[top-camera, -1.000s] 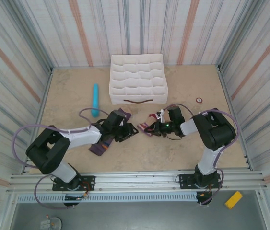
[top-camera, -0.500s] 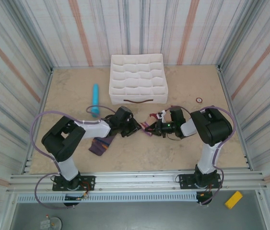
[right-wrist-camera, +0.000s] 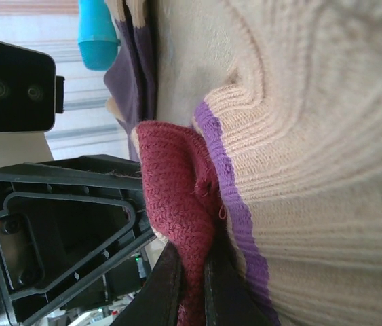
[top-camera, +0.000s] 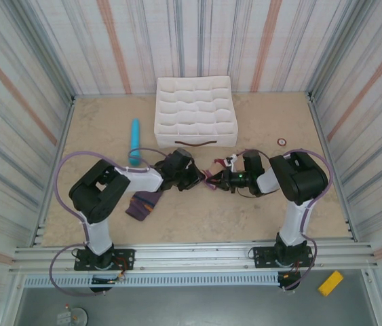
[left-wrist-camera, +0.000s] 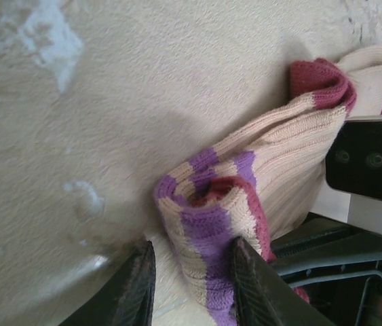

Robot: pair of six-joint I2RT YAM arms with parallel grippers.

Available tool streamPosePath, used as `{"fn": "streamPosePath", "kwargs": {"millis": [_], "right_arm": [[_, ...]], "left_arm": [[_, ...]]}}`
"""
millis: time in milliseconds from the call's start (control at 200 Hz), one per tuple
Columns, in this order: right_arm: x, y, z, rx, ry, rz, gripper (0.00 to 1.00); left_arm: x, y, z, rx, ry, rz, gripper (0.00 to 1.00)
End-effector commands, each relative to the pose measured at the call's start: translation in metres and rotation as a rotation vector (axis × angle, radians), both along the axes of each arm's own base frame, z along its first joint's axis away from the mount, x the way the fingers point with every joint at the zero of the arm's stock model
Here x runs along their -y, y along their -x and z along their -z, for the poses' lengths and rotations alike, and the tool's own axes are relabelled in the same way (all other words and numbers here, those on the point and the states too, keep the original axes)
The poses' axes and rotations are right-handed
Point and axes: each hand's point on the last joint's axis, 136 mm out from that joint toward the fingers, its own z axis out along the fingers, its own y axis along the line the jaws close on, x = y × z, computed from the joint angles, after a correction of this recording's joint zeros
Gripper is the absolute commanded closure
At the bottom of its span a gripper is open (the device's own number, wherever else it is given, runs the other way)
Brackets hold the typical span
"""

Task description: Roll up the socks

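Note:
The beige sock (top-camera: 210,174) lies between my two grippers at the table's middle. Its purple-striped cuff is curled into a small roll (left-wrist-camera: 207,217), and my left gripper (left-wrist-camera: 192,282) is closing on that roll, one finger on either side. My right gripper (right-wrist-camera: 194,272) is shut on a maroon end of the same beige sock (right-wrist-camera: 177,183); ribbed beige fabric with a purple stripe fills the right of that view. From above, the left gripper (top-camera: 189,177) and right gripper (top-camera: 216,180) nearly meet. The dark purple sock (top-camera: 143,204) lies flat beside the left arm, untouched.
A white compartment box (top-camera: 194,112) stands at the back centre, close behind the grippers. A light-blue cylinder (top-camera: 134,141) lies to its left, and a small ring (top-camera: 282,142) to its right. Striped walls enclose the table on three sides.
My left gripper moved right, onto the beige sock's cuff, and its jaws narrowed around the roll. The right gripper kept its hold and barely moved.

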Motion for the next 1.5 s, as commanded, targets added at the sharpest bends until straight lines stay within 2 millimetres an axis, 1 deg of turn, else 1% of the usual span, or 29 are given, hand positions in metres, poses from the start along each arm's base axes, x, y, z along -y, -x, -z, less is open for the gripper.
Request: {"fn": "streamPosePath", "kwargs": {"millis": [0, 210, 291, 376, 516, 641, 696, 731, 771, 857, 972, 1117, 1227, 1298, 1353, 1413, 1493], "right_arm": [[0.015, 0.021, 0.045, -0.182, 0.095, 0.057, 1.0], [0.016, 0.019, 0.044, -0.186, 0.077, 0.064, 1.0], [0.016, 0.018, 0.044, -0.189, 0.067, 0.066, 1.0], [0.016, 0.018, 0.044, -0.194, 0.057, 0.068, 1.0], [0.017, 0.018, 0.044, -0.196, 0.051, 0.075, 1.0], [0.02, 0.016, 0.041, -0.188, 0.051, 0.083, 1.0], [0.022, 0.016, 0.039, -0.181, 0.059, 0.089, 0.98], [0.024, 0.016, 0.037, -0.174, 0.073, 0.092, 0.96], [0.026, 0.016, 0.035, -0.167, 0.093, 0.091, 0.94], [0.028, 0.018, 0.03, -0.145, 0.139, 0.074, 0.81], [0.032, 0.022, 0.019, -0.096, 0.212, 0.052, 0.77], [0.03, 0.027, 0.003, -0.005, 0.318, -0.013, 0.65], [0.025, 0.032, -0.012, 0.13, 0.424, -0.065, 0.59], [0.022, 0.036, -0.023, 0.265, 0.528, -0.105, 0.54], [0.022, 0.04, -0.026, 0.352, 0.605, -0.119, 0.5], [0.022, 0.044, -0.03, 0.439, 0.662, -0.124, 0.43], [0.02, 0.051, -0.037, 0.579, 0.738, -0.141, 0.4]], "left_arm": [[-0.003, 0.012, 0.029, -0.067, -0.067, 0.002, 0.66], [-0.004, 0.01, 0.039, -0.076, -0.096, -0.004, 0.67], [-0.004, 0.009, 0.042, -0.078, -0.107, -0.005, 0.69], [-0.007, 0.007, 0.046, -0.082, -0.124, -0.019, 0.76], [-0.014, 0.003, 0.047, -0.06, -0.183, -0.026, 0.89], [-0.015, -0.001, 0.038, -0.024, -0.21, 0.008, 0.94], [-0.015, -0.003, 0.033, -0.007, -0.223, 0.029, 0.98], [-0.017, -0.002, 0.03, 0.001, -0.235, 0.04, 1.0], [-0.019, -0.002, 0.028, 0.011, -0.249, 0.053, 1.0], [-0.024, 0.0, 0.022, 0.027, -0.276, 0.073, 1.0], [-0.03, 0.003, 0.011, 0.047, -0.286, 0.077, 1.0], [-0.038, 0.011, 0.002, 0.055, -0.299, 0.075, 1.0], [-0.042, 0.018, -0.006, 0.06, -0.335, 0.088, 1.0], [-0.043, 0.023, -0.009, 0.052, -0.345, 0.097, 1.0], [-0.043, 0.026, -0.01, 0.041, -0.342, 0.101, 1.0], [-0.042, 0.029, -0.012, 0.032, -0.339, 0.108, 1.0], [-0.041, 0.032, -0.012, 0.019, -0.341, 0.117, 1.0]]}}
